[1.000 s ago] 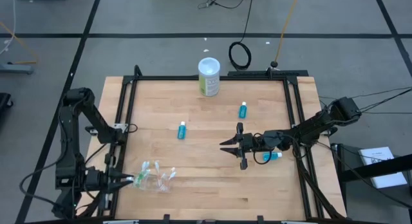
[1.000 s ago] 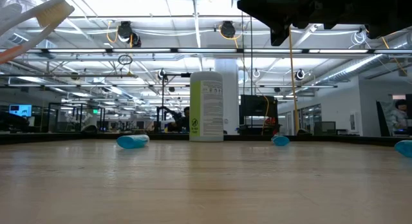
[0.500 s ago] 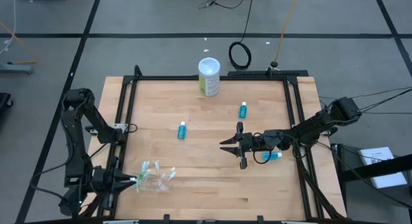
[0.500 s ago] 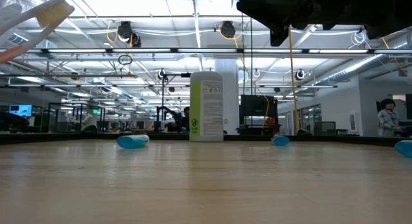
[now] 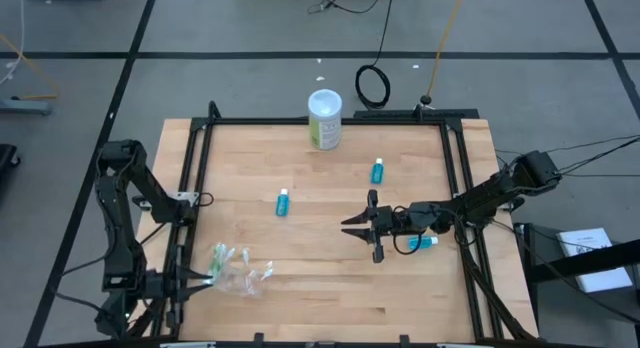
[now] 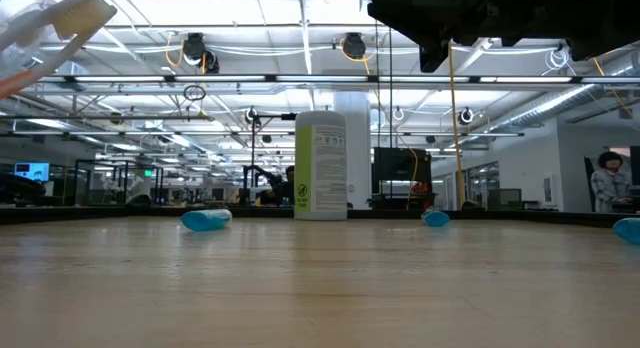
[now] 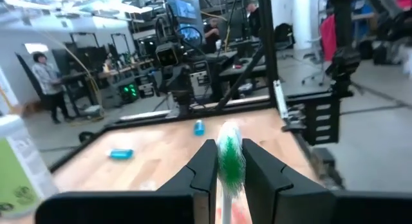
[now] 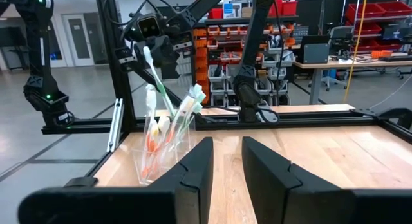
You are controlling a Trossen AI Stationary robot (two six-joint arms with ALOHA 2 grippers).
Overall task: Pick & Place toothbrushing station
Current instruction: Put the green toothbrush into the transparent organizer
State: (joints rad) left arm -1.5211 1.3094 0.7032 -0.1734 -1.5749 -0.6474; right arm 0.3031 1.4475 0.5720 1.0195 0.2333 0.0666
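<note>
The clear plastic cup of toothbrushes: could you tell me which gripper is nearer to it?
Left. The left gripper is right beside the clear plastic cup, holding a toothbrush; the right gripper hovers farther off, mid-table.

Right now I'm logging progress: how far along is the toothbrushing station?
Done: several toothbrushes stand in the clear cup. In hand: the left gripper holds a green-bristled toothbrush by the cup. Left: three teal tubes lie loose on the table; the right gripper holds nothing.
</note>
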